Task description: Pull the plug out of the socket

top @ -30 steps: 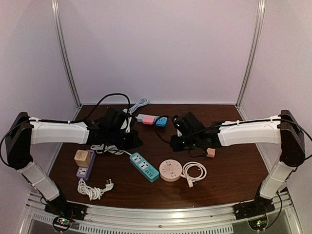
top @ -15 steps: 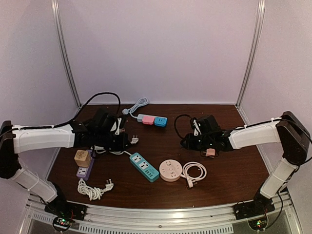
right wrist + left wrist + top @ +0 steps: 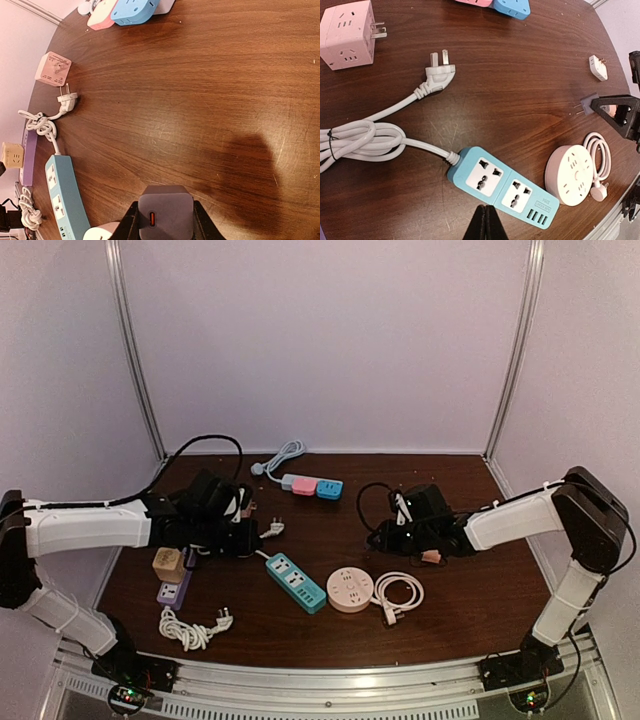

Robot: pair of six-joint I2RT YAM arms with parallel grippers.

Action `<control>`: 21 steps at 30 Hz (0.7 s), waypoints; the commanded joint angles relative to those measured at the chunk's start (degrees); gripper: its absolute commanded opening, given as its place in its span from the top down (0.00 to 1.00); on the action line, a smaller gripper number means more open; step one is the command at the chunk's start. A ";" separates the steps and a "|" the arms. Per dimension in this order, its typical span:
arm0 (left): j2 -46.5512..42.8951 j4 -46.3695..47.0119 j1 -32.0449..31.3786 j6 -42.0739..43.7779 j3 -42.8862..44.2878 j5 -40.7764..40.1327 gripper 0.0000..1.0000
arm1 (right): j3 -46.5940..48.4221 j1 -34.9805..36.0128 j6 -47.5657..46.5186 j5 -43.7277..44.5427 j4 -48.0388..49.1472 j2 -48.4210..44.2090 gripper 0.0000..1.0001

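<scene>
A dark grey plug [image 3: 165, 212] with an orange port sits between the fingers of my right gripper [image 3: 165, 222], which is shut on it just above the table. In the left wrist view the same plug [image 3: 588, 104] shows two bare prongs, clear of every socket. From above, my right gripper [image 3: 385, 533] hovers right of centre. The teal socket strip [image 3: 507, 182] lies with nothing plugged in, and my left gripper [image 3: 486, 220] is shut and holds nothing at its near edge. My left gripper [image 3: 250, 536] stays left of centre.
A pink and blue socket strip [image 3: 312, 486] lies at the back. A round pink socket [image 3: 350, 590] with a white cable [image 3: 400, 592] sits front centre. A pink cube adapter [image 3: 350, 32], a white plug [image 3: 439, 75], a beige cube [image 3: 168, 563] on a purple strip and a small adapter [image 3: 432, 556] lie around.
Both arms have drawn back from the middle toward their own sides. The right gripper has carried the plug to the right, and the left gripper has moved left.
</scene>
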 commanded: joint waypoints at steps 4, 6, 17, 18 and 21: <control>-1.72 0.69 -0.34 0.27 0.04 -1.08 0.97 | -0.68 -0.31 0.36 -0.35 1.45 1.70 0.85; -1.95 0.57 -0.34 0.36 0.04 -1.38 0.97 | -0.67 -0.37 0.24 -0.28 1.00 2.11 0.84; -2.26 0.10 -0.34 0.64 0.25 -1.86 0.97 | -0.75 -0.54 0.07 0.38 -0.58 2.61 0.73; -2.33 0.03 -0.34 0.59 0.21 -1.98 0.96 | -0.74 -0.55 0.03 0.40 -0.75 2.49 0.70; -2.59 -0.34 -0.34 0.74 0.37 -2.28 0.96 | -0.75 -0.72 -0.16 0.98 -1.81 2.23 0.63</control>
